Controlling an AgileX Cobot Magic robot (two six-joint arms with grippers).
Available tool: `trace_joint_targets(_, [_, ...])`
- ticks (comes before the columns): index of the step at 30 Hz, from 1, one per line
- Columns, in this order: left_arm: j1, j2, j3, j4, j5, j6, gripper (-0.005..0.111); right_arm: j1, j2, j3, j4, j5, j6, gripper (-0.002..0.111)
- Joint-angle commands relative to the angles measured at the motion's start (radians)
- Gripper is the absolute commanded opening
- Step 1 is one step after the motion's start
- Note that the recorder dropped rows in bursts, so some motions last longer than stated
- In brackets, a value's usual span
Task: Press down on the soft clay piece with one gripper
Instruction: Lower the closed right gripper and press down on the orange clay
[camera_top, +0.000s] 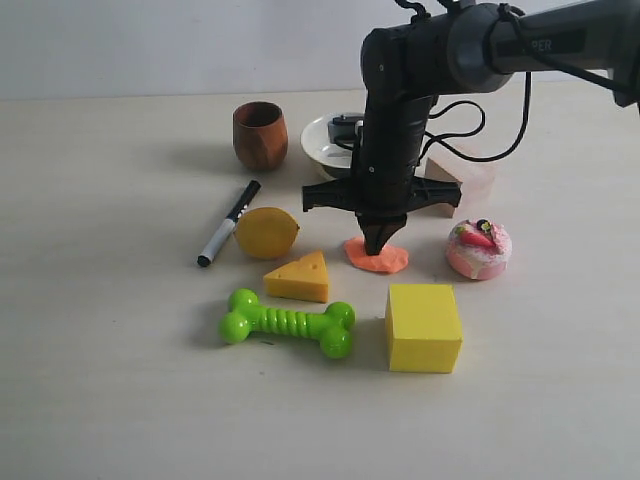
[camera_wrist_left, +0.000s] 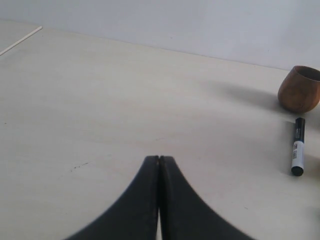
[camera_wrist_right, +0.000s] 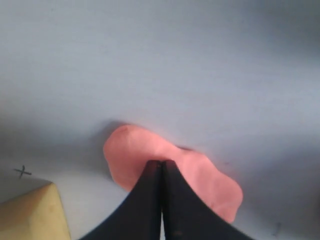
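The soft clay piece (camera_top: 379, 258) (camera_wrist_right: 131, 147) is a flat salmon-orange blob lying on the table between the cheese wedge and the pink cake toy. My right gripper (camera_top: 378, 247) (camera_wrist_right: 162, 162) points straight down with its jaws shut, the tips resting on the middle of the clay. Nothing is held between its fingers. My left gripper (camera_wrist_left: 159, 158) is shut too, hovering over bare table far from the clay, and it does not show in the exterior view.
Around the clay lie a yellow cheese wedge (camera_top: 299, 277), a round yellow lemon (camera_top: 266, 232), a pink cake toy (camera_top: 480, 249), a yellow cube (camera_top: 423, 327) and a green bone toy (camera_top: 287, 322). A marker (camera_top: 228, 223), brown cup (camera_top: 260, 135) and white bowl (camera_top: 316, 141) sit behind.
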Motion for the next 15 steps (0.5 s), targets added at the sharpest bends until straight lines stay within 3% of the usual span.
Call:
trace_joint_targets(1, [0.001, -0.006, -0.003, 0.000, -0.009, -0.006, 0.000, 0.000, 0.060, 0.009, 0.046, -0.025, -0.017, 0.000])
trace_joint_targets(15, [0.001, -0.006, -0.003, 0.000, -0.009, -0.006, 0.000, 0.000, 0.093, 0.009, 0.082, -0.022, -0.035, 0.000])
